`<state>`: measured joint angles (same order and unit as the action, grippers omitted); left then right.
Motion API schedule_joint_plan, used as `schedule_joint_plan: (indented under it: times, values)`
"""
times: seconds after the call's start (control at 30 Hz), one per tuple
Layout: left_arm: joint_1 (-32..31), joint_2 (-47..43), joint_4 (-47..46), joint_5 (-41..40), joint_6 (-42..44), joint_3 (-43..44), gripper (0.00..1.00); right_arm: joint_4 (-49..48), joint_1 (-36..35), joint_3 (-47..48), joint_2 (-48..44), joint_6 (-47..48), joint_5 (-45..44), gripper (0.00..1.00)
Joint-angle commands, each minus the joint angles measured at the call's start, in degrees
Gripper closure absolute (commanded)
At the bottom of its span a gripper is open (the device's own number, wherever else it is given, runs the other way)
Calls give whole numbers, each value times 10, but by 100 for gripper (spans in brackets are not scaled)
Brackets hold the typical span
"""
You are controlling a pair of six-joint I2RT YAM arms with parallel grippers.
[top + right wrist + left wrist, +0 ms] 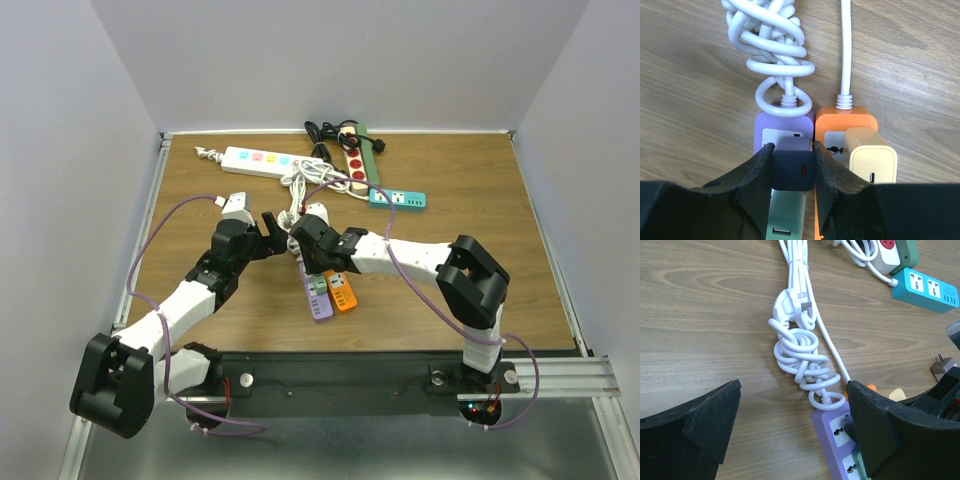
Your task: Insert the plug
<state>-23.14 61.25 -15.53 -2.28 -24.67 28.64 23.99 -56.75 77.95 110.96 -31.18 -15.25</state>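
In the right wrist view my right gripper [792,147] is shut on a dark navy plug [792,167], one finger on each side. The plug stands over the first socket of a purple power strip [762,127], close to the socket face; its pins are hidden. A mint charger [787,215] sits in the socket in front of it. My left gripper [792,390] hangs open above bare wood just left of the purple strip [830,425], holding nothing. From above, both grippers meet near the strip's far end [318,298].
An orange strip [845,117] with a cream charger [872,162] lies right beside the purple one. A knotted white cable [797,352] and white plug [790,305] lie beyond. White [257,160], red-socket [358,160] and teal [397,199] strips are at the back.
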Motion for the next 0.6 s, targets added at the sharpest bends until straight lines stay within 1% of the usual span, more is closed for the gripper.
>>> schedule_joint_plan:
  times: [0.0, 0.33, 0.43, 0.53, 0.57]
  values:
    - [5, -2, -9, -9, 9, 26, 1, 115, -38, -65, 135, 4, 131, 100]
    - [11, 6, -18, 3, 9, 33, 1, 116, -38, -29, 143, -3, 131, 100]
    - [10, 4, -17, 4, 10, 33, 1, 117, -38, -46, 138, -6, 143, 100]
    - [11, 0, -15, 3, 10, 31, 1, 116, -39, -82, 117, -15, 150, 100]
    - [11, -3, -15, 3, 9, 29, 1, 116, -39, -90, 104, -16, 166, 100]
